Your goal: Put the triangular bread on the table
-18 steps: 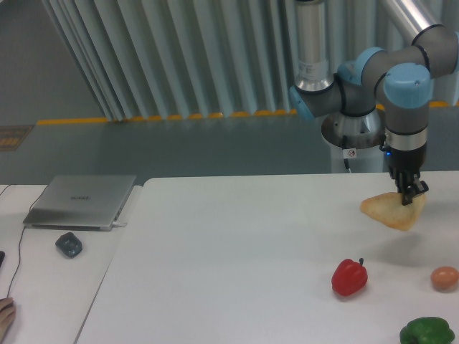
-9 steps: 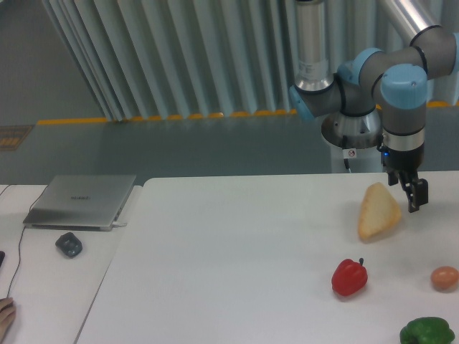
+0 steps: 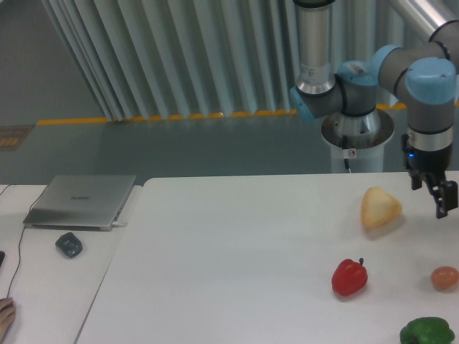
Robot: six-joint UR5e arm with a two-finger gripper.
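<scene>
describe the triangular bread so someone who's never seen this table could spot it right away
On the large white table, look to the right side, just left of the gripper. The triangular bread lies there alone, behind the red bell pepper. It is a pale golden wedge with rounded corners, bigger and lighter than the small orange-tan ball near the right edge.

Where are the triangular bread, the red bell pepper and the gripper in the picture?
triangular bread point(image 3: 380, 208): fixed camera view, middle of its tan crust.
red bell pepper point(image 3: 349, 278): fixed camera view, centre of its red body.
gripper point(image 3: 439, 198): fixed camera view, midway between its dark fingertips.
</scene>
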